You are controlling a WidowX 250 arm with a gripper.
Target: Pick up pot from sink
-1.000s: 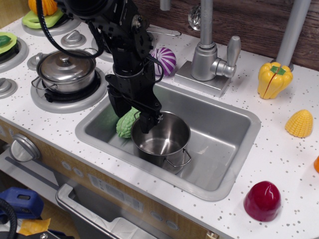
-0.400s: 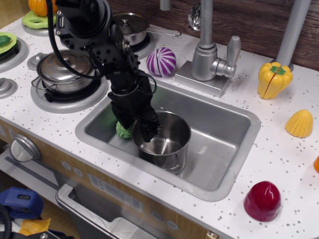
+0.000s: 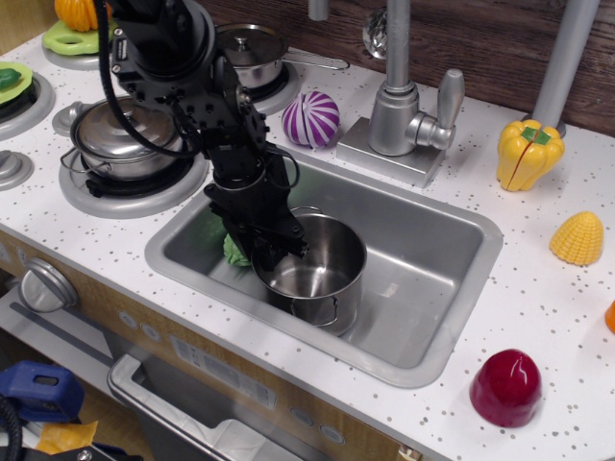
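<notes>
Toy kitchen counter with a recessed steel sink (image 3: pixel 432 288). The pot (image 3: pixel 315 271), an open steel vessel with a wire handle on its near side, stands inside the sink toward the left half of the basin. The black gripper (image 3: pixel 272 252) reaches down from the upper left and its fingers straddle the pot's left rim, pinched onto the wall, one finger inside and one outside as far as can be seen. A green toy vegetable (image 3: pixel 233 250) lies in the sink just left of the pot, largely hidden behind the arm. On the far counter edge stands the faucet (image 3: pixel 404 106); a purple-and-white striped ball-shaped toy (image 3: pixel 310 119) sits to its left. Left of the sink, a lidded pot (image 3: pixel 120 137) rests on a burner, and a second lidded pan (image 3: pixel 252 53) sits on a far burner. Right of the sink: a yellow pepper (image 3: pixel 527 154) far, a corn piece (image 3: pixel 578 237) nearer, and a dark red toy (image 3: pixel 506 386) near the front edge.
</notes>
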